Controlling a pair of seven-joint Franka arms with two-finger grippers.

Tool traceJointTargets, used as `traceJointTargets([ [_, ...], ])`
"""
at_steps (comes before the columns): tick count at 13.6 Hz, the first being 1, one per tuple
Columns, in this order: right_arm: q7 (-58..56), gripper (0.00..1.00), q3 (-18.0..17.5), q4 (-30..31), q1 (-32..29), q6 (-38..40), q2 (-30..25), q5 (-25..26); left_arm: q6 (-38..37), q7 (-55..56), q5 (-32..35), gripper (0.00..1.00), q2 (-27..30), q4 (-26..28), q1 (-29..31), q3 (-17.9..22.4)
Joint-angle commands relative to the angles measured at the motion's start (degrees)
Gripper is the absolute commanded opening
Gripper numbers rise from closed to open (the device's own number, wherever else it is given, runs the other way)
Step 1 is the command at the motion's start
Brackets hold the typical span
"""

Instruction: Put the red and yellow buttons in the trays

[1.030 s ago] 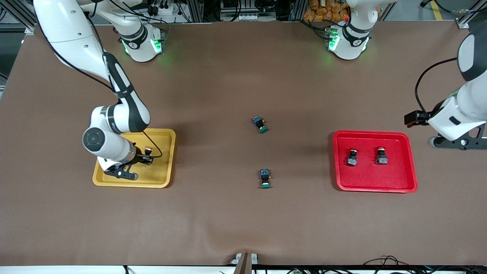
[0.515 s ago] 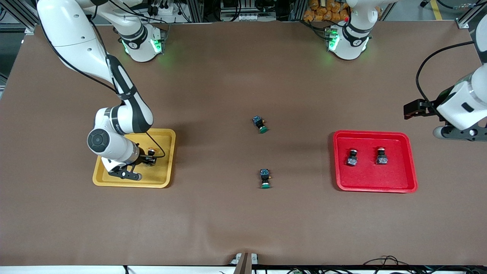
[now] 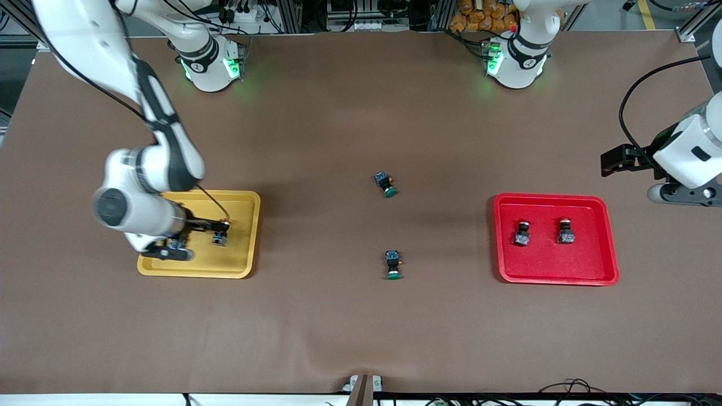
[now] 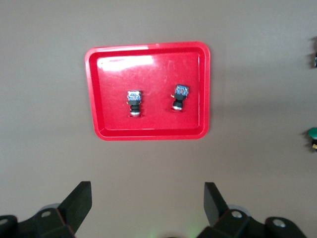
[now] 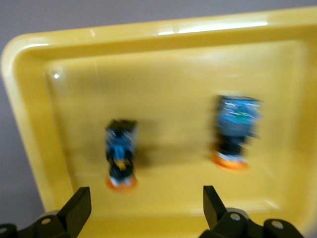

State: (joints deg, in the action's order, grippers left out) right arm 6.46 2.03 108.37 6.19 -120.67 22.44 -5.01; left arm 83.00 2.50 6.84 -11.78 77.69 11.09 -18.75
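Note:
The yellow tray (image 3: 242, 265) holds two yellow-capped buttons, one (image 3: 220, 238) in the open and one (image 3: 177, 243) partly under my right hand. My right gripper (image 3: 169, 252) hovers over this tray, open and empty. In the right wrist view both buttons (image 5: 121, 153) (image 5: 237, 129) lie on the tray floor (image 5: 173, 99) ahead of the open gripper (image 5: 144, 206). The red tray (image 3: 555, 270) holds two buttons (image 3: 522, 233) (image 3: 566, 231). My left gripper (image 3: 685, 194) waits beside the red tray, open and empty. In the left wrist view it (image 4: 147, 198) faces the red tray (image 4: 148, 131).
Two green-capped buttons lie on the brown mat mid-table, one (image 3: 386, 185) farther from the front camera and one (image 3: 393, 265) nearer. One green cap shows at the edge of the left wrist view (image 4: 313, 133).
My right arm has lifted and shifted toward its own end of the table, uncovering one yellow-capped button in the yellow tray. My left arm has drawn a little away from the red tray.

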Motion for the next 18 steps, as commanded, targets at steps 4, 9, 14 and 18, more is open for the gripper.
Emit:
traceJointTargets([
  [4, -13.9, 1.0, -0.6, 3.1, -10.2, 15.5, -19.3, 0.3, -1.2, 1.5, -2.3, 1.0, 5.9, 0.6, -10.9, 10.5],
  [9, -14.5, 1.0, -0.4, -4.8, -12.3, 25.9, -28.5, 1.3, 3.1, 1.4, -5.9, 1.0, 11.2, 8.2, -13.0, 14.3],
  [14, -14.6, 1.0, -0.6, -17.5, -12.4, 32.8, -27.3, 4.6, 12.4, 0.7, -5.9, 1.0, 16.3, 16.0, -12.9, 14.3],
  [18, -16.0, 1.0, -1.0, -15.4, -11.9, 35.3, -28.8, 5.9, 12.8, 0.7, -6.7, 1.0, 17.1, 14.5, -12.6, 15.6],
])
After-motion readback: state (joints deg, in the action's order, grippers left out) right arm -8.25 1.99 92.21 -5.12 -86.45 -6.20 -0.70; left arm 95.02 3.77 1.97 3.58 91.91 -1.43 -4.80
